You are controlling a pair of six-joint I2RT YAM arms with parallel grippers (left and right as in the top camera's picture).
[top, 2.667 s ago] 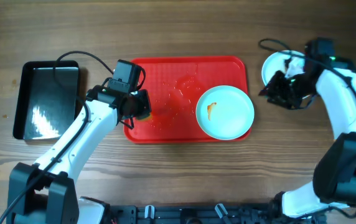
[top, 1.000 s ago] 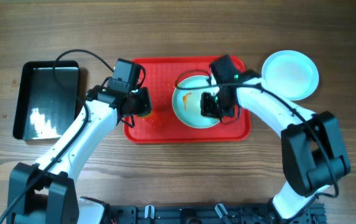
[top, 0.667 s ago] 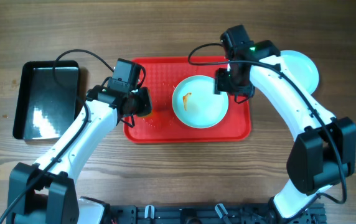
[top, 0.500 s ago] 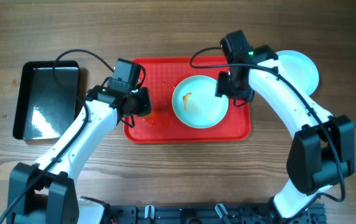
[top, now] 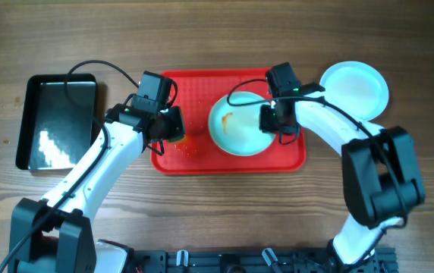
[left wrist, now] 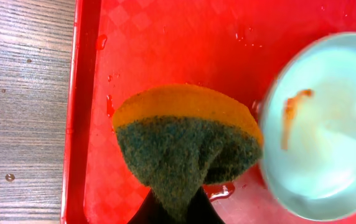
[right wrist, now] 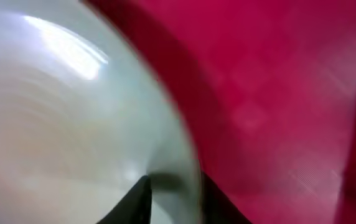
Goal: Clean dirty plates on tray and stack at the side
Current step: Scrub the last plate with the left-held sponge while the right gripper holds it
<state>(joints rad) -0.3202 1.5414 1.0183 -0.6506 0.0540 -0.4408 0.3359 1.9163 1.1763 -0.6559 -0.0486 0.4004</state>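
Red tray (top: 202,155) 1 | plates (top: 357,87) 2 | left pincer (top: 170,130) clamps sponge (left wrist: 187,143) | right pincer (top: 272,121) closing on rim of smeared plate (top: 236,130)

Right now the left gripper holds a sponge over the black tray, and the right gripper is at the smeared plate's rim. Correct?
Not quite. The sponge in the left gripper is over the red tray, not the black tray, which lies apart on the left. The overhead and left wrist views show it. The right gripper is at the plate's rim, as you say.
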